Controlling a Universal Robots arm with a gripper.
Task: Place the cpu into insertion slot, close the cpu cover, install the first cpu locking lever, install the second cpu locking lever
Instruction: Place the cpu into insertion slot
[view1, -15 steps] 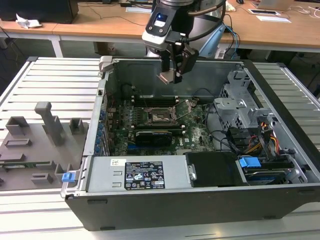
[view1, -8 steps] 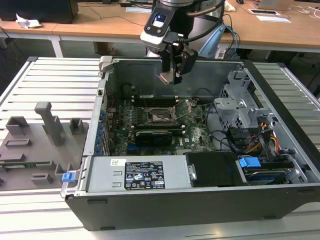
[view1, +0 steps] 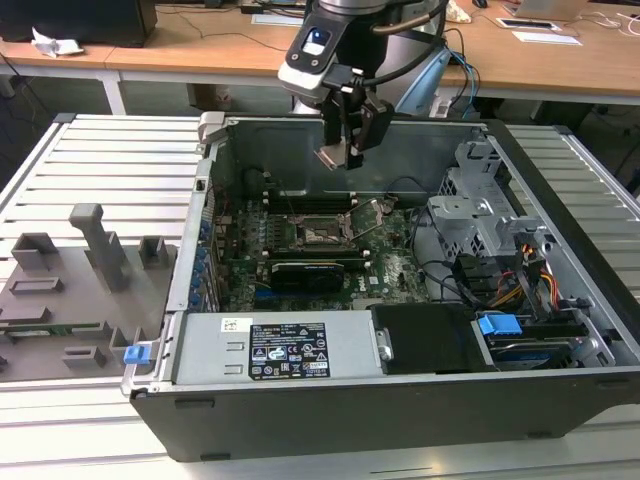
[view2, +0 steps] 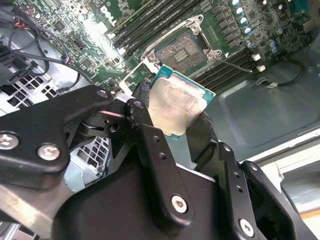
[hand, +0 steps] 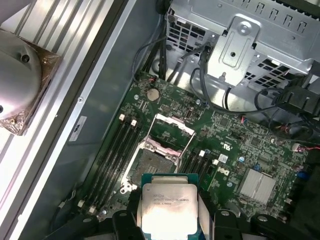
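My gripper (view1: 346, 152) hangs above the open computer case, shut on the cpu (view1: 330, 157), a small square chip with a pale metal face. In both wrist views the cpu (view2: 176, 102) (hand: 166, 200) sits between the two black fingers (view2: 141, 100). The insertion slot (view1: 322, 235) (hand: 151, 166) (view2: 183, 49) lies on the green motherboard below the chip, its dark centre bare. The cpu cover (hand: 171, 131) stands flipped open at the slot's right edge. A thin wire lever (view1: 385, 212) sticks up beside the slot.
A black graphics card (view1: 305, 272) lies in front of the slot. The grey power supply (view1: 270, 350) fills the case front and a silver drive cage (view1: 480, 210) stands at the exterior view's right. A grey fixture tray (view1: 70, 290) sits outside the case at the left.
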